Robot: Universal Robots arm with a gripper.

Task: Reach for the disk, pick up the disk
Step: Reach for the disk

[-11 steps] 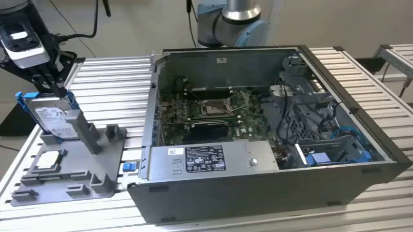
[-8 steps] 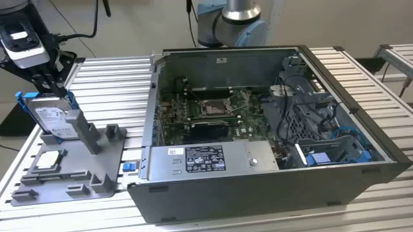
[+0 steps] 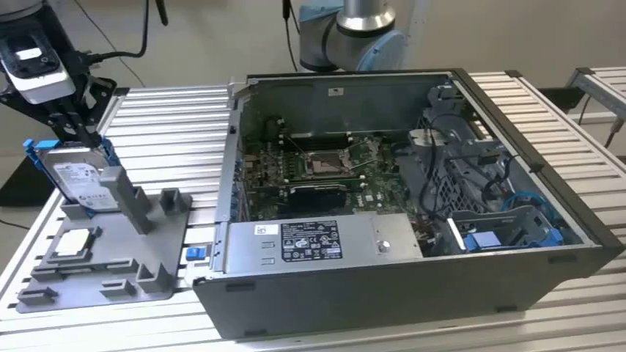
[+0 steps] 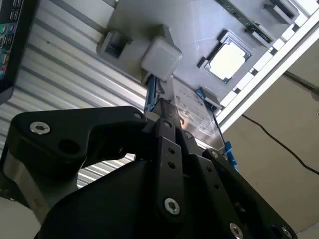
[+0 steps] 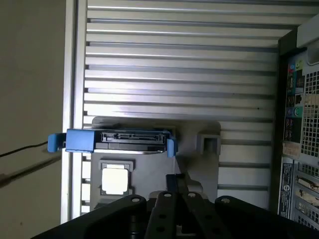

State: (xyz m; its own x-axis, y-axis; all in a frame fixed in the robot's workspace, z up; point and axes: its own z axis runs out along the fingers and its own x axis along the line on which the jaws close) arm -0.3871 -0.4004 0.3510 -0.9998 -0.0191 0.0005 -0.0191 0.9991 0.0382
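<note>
- Gripper (image 3: 83,139) hangs right at the top edge of the disk (image 3: 78,176), at the exterior view's left; contact is not clear, but it is closed.
- In the second wrist view the gripper (image 4: 172,117) sits just above the disk's labelled face (image 4: 192,112).
- The disk stands upright on edge in a slot of the grey fixture (image 3: 157,242), its label facing the exterior camera, with a post (image 3: 132,202) just beside it.
- In the first wrist view the disk's (image 5: 132,137) connector edge faces up, with blue rails (image 5: 79,141) at both ends.
- A chip (image 3: 76,244) lies flat on the fixture, near the disk's foot.
- The fixture rests on the slatted table (image 3: 166,125), beside the open case (image 3: 391,293).
- Risks, as I judge them:
  - an off-centre grip could tilt the disk and jam it against the post or slot walls;
  - a rail could catch, and the fixture would lift or slide with the disk;
  - a shallow hold on the thin metal edge could slip, and the disk might drop onto the chip.
- Count: one gripper, one disk, two rails, one chip, one fixture, one case.
</note>
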